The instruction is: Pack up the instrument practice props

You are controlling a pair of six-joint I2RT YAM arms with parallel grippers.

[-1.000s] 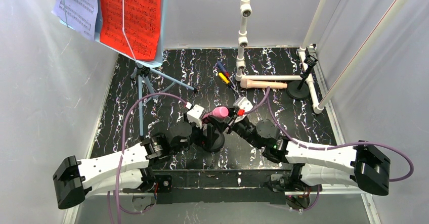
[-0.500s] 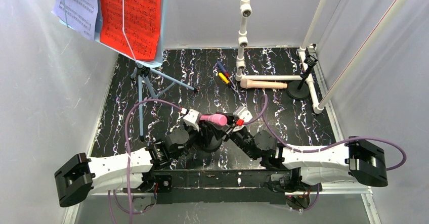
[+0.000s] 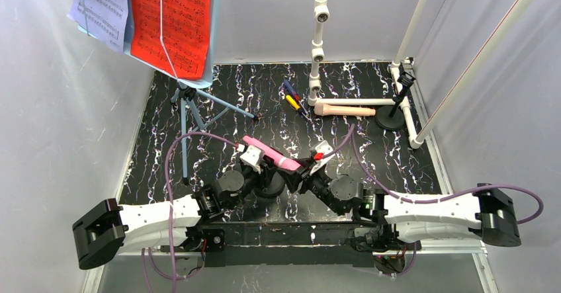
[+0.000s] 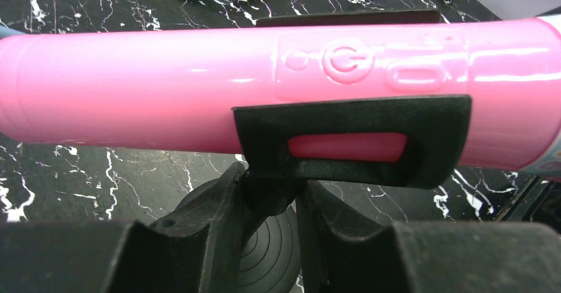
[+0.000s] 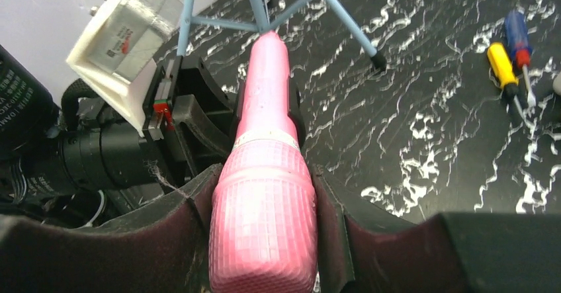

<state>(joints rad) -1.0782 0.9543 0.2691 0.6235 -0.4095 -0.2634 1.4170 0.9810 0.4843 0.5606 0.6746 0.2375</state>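
The pink toy microphone (image 3: 270,154) lies slanted in the clip of a black round-based holder (image 3: 268,182) at the near middle of the table. My left gripper (image 4: 271,197) is shut on the holder's neck just under the clip (image 4: 350,141). My right gripper (image 5: 261,240) is shut on the pink microphone's gridded head (image 5: 263,227). At the far left stands the pale-blue music rack (image 3: 188,104) with a red page (image 3: 171,22) and a lavender page (image 3: 99,2). A beige microphone (image 3: 344,110) lies at the back right, next to a second black holder (image 3: 391,116).
White PVC pipe frame (image 3: 317,41) rises at the back centre and right. Two screwdrivers (image 3: 291,98), yellow-handled and blue-handled, lie beside its foot. The rack's tripod legs (image 5: 317,2) spread just beyond the pink microphone. White walls close in on the left and right.
My left gripper has stayed closed on the holder's neck. The pink microphone has swung from nearly level to a slant, handle toward the far left, and both arms have drawn slightly nearer.
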